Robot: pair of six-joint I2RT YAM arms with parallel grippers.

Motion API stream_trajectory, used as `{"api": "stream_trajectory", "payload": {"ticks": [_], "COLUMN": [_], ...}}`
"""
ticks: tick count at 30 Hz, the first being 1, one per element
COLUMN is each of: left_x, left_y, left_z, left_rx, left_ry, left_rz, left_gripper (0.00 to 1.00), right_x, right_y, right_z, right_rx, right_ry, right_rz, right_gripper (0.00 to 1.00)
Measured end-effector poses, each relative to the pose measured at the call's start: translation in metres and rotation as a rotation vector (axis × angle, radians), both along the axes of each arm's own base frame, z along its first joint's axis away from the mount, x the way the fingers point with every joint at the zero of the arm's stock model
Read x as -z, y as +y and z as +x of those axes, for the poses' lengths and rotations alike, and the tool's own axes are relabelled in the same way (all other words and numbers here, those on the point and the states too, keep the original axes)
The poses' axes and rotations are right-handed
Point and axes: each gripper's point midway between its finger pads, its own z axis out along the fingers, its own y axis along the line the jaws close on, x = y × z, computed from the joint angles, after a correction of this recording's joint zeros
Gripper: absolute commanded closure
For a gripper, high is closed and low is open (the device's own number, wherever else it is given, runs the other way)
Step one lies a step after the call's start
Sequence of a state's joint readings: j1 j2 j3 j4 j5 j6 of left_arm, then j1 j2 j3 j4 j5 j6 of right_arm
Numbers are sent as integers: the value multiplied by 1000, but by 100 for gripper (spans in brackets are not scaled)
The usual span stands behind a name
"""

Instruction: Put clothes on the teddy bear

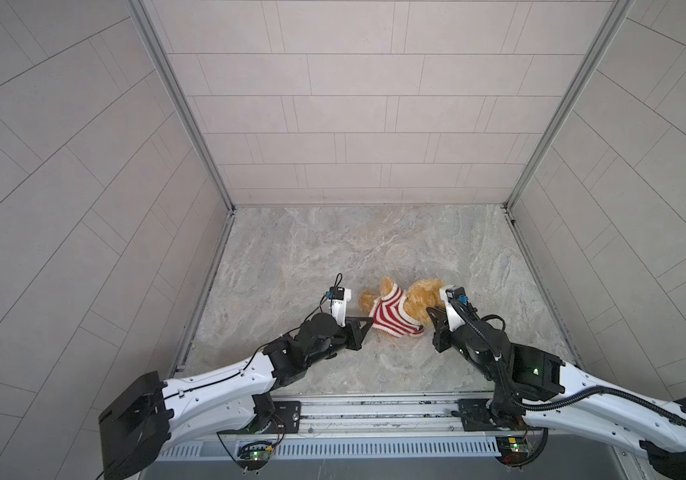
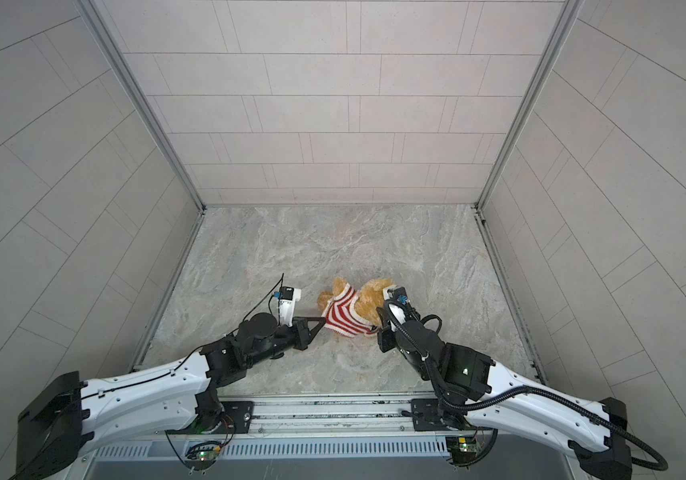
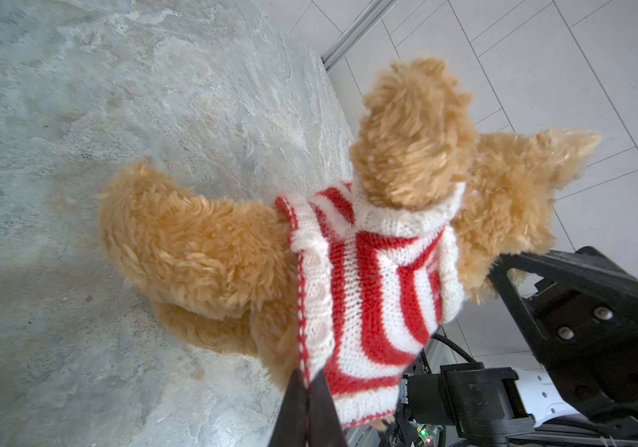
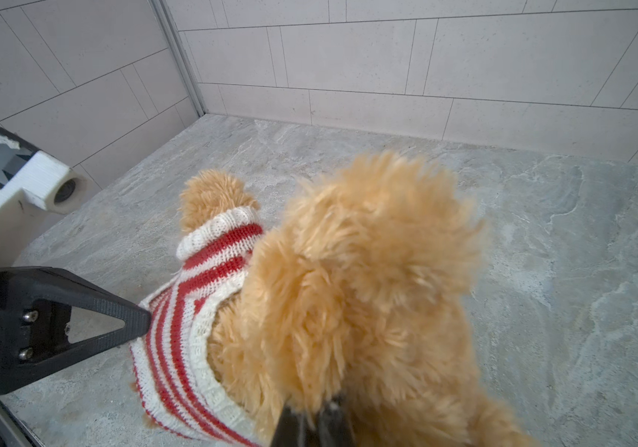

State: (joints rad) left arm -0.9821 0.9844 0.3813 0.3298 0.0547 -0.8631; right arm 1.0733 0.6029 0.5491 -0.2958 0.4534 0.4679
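**Item:** teddy bear (image 1: pixel 420 300), golden-brown plush, lying on the grey marbled tabletop (image 1: pixel 333 249) between the two grippers.

**Clothing:** red-and-white striped sweater (image 1: pixel 389 313) over the bear's trunk. One limb pokes out through a white-cuffed sleeve. Two furry legs lie bare beyond the hem.

**Left gripper** (image 3: pixel 306 387): at the bear's leg end. Jaws are pressed together, pinching the edge of the sweater's hem. The bear's fur lies just beside the tips.

**Right gripper** (image 4: pixel 311 416): at the bear's opposite end, the one clear of the knit. Jaws are closed into the plush, nipping a tuft of fur. Which part of the bear this is cannot be told.
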Motion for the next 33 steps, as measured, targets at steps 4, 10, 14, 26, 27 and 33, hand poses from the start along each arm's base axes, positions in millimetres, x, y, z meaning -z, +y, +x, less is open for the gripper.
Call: {"api": "stream_trajectory", "payload": {"ticks": [4,10,14,26,27,33], "left_x": [3,5,5,-37,-40,-35], "left_y": [-13,-33,-29,-30,-33,-54], "left_z": [-5,-15,-12,-34,-38,-56], "left_rx": [41,95,71,67,76,128], "left_ry": [-7,-17,-30,-130,-136,-128], "left_rz": [20,14,27,16,14,25], "left_gripper": [100,95,73,62,61,63], "right_x": [4,1,0,-4,-4,-6], "right_y": [3,5,4,0,-1,-3], "right_z": [2,6,7,10,10,11], "right_rx": [1,16,27,67,72,85], "right_ry": [6,-6,-10,-18,-19,-23], "right_rz": [-13,-4,2,26,26,34], "right_gripper": [100,100,100,100,100,100]}}
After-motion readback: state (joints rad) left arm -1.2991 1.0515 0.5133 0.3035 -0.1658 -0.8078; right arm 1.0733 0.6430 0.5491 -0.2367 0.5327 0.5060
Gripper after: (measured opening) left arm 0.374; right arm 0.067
